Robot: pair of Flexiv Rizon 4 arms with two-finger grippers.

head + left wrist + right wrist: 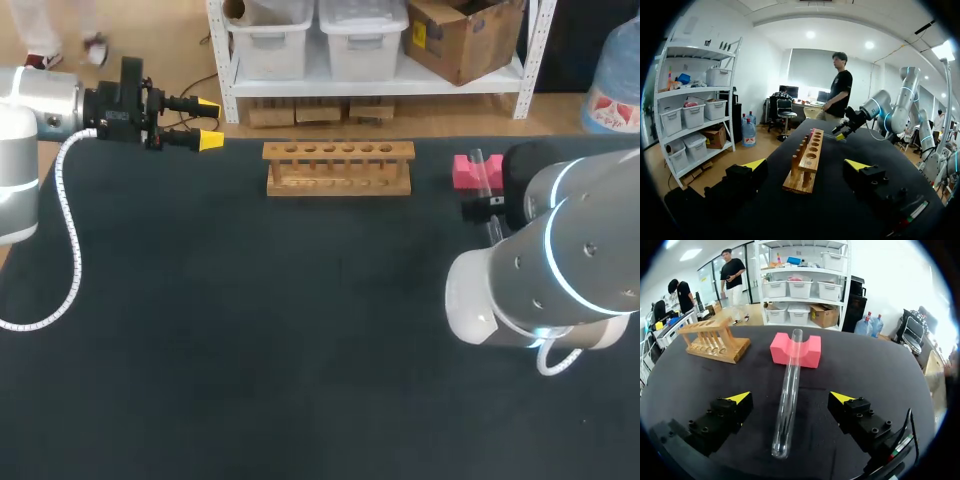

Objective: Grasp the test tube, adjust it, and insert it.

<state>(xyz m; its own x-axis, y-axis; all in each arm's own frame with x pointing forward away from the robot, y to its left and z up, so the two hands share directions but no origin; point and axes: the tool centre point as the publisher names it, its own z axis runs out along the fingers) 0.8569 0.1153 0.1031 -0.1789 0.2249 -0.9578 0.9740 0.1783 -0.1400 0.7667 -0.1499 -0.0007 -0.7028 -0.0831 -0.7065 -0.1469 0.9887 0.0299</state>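
The test tube lay ungrasped near the far right corner of the tabletop. One end was propped in the notch of the pink foam block and the other rested on the dark surface, so it sloped down toward your right arm. Your right claw was wide open, with a yellow-tipped finger on either side of the tube and neither one touching the glass. Your left claw was also open and held nothing. It hung at the far left corner, pointing along the far edge toward the wooden rack. The rack stood by the middle of the far edge, well apart from the tube, and every hole you could see in it looked empty.

By that showing, none of the three steps was done. You were lined up for the grasp, but you had yet to close on the tube, lift it off the block, turn it upright and lower it into a rack hole
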